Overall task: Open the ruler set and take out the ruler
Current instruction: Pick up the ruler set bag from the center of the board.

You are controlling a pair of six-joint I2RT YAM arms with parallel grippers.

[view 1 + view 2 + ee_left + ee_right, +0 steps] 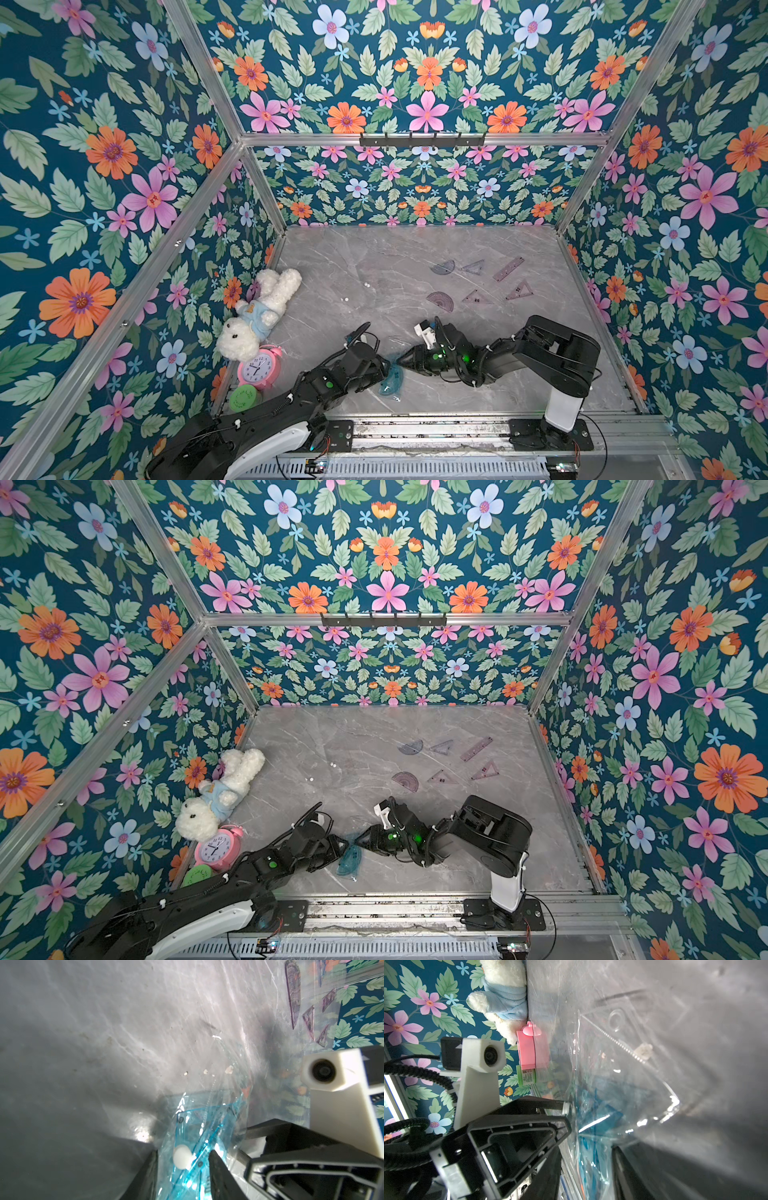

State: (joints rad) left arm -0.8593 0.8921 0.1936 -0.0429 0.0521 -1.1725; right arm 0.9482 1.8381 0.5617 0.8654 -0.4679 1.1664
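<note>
While the ruler set (391,376) sits near the front middle of the table (415,257), its blue pieces run roughly front to back in both top views, with the far end leaning a little toward the right arm's side. Its clear bag reaches on past the blue pieces toward the back of the table, where it is crumpled and partly raised.

From its base at the front left corner, the left arm stretches low and long, slanting inward toward the middle with its wrist close to the surface. From the front right, the right arm rises off its base and folds at the elbow, and its forearm runs low toward the left arm. The left claw (386,367) and the right claw (400,362) meet almost tip to tip over the far part of the set (349,856).

Seen from the left wrist, the left claw (182,1152) is part open, the bag (193,1136) running between its fingers, with a white snap between them. Seen from the right wrist, the right claw (586,1148) has its fingers apart, with the bag's clear film and blue contents (593,1118) running between them. Whether they are squeezing the film cannot be told.
</note>
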